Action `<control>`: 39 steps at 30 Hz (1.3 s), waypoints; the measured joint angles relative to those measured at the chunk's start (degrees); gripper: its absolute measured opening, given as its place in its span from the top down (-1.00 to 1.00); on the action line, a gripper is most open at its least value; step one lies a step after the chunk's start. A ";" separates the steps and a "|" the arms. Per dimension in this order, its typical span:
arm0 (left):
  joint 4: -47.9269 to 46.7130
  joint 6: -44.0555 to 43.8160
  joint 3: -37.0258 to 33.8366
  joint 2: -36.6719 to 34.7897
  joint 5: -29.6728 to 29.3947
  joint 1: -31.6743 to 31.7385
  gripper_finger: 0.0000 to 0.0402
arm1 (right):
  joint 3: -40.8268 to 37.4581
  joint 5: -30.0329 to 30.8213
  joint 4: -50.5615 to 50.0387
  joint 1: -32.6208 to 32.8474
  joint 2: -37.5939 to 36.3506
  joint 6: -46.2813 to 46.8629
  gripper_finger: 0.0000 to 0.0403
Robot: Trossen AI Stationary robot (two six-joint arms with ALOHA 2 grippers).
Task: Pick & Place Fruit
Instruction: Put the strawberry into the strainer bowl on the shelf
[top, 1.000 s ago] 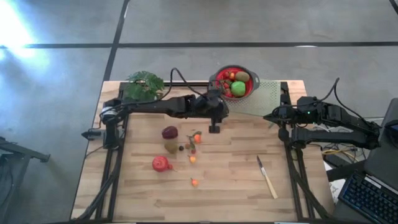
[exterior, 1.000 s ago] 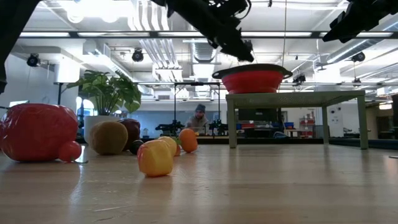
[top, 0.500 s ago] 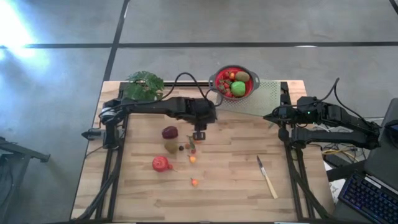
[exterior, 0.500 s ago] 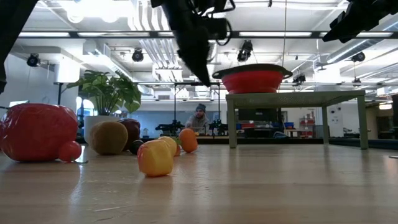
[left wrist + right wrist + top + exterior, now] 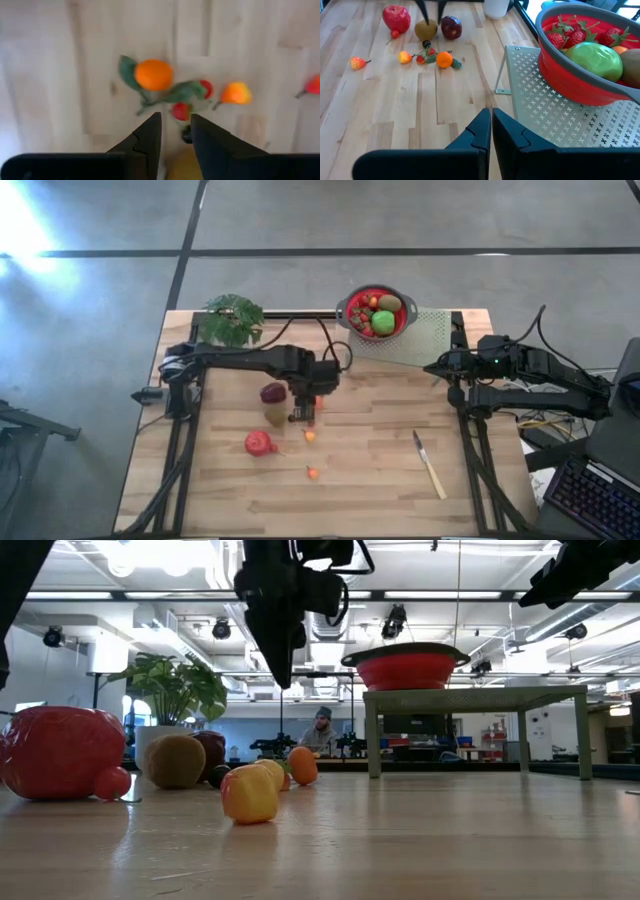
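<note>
I see my left hand (image 5: 299,416) hovering over the loose fruit (image 5: 274,417) at mid-bench, fingers (image 5: 148,137) slightly spread and holding nothing. More fruit fills the red bowl (image 5: 377,313) on its perforated stand at the back. My right hand (image 5: 491,127) waits at the bench's right edge, fingers pressed together.

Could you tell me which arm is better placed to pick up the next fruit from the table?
The left. Its gripper hangs open directly over the loose cluster, with the orange fruit and a small red fruit just ahead of its fingers. The right gripper waits shut at the table's right edge, beside the red colander.
</note>
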 joint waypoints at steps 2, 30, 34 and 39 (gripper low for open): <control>-0.18 -0.13 -0.45 0.00 1.20 -0.67 0.45 | 0.00 0.00 0.00 0.00 -0.02 0.00 0.94; 18.00 3.08 -16.12 0.00 1.76 -3.50 0.45 | 0.00 0.02 0.00 0.00 -0.02 0.00 0.94; 19.48 3.08 -17.45 0.00 0.80 -3.44 0.45 | -0.01 0.00 0.00 0.00 -0.01 0.00 0.94; 19.71 3.08 -18.37 0.00 0.73 -3.41 0.45 | 0.00 0.01 0.00 0.00 -0.01 0.00 0.94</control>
